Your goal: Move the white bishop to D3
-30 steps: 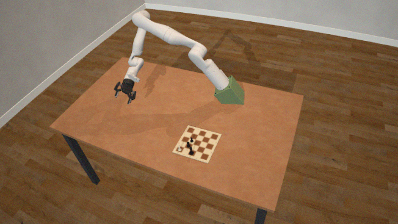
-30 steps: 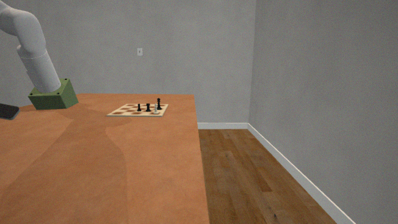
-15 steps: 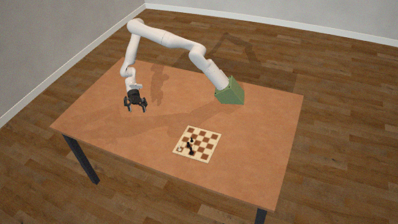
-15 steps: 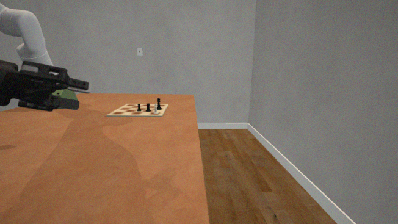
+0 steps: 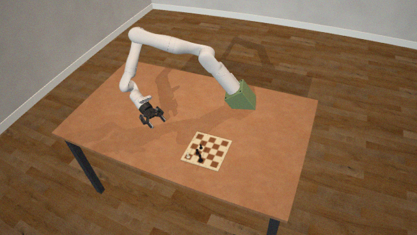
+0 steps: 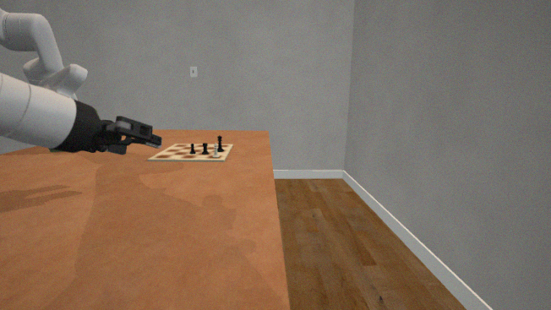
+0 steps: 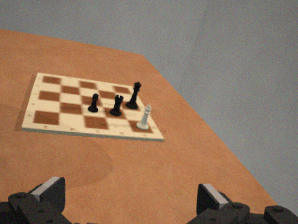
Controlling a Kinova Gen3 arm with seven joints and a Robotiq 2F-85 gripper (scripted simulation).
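Note:
A small chessboard lies on the brown table, near its front edge. The white bishop stands upright on the board's near left corner; it also shows in the wrist view and in the exterior view. Three black pieces stand upright close beside it. My gripper is open and empty, above the table well to the left of the board, pointing toward it. It hangs apart from every piece.
The arm's green base block stands on the table behind the board. The table's front edge runs close to the board, and the right edge drops to the wooden floor.

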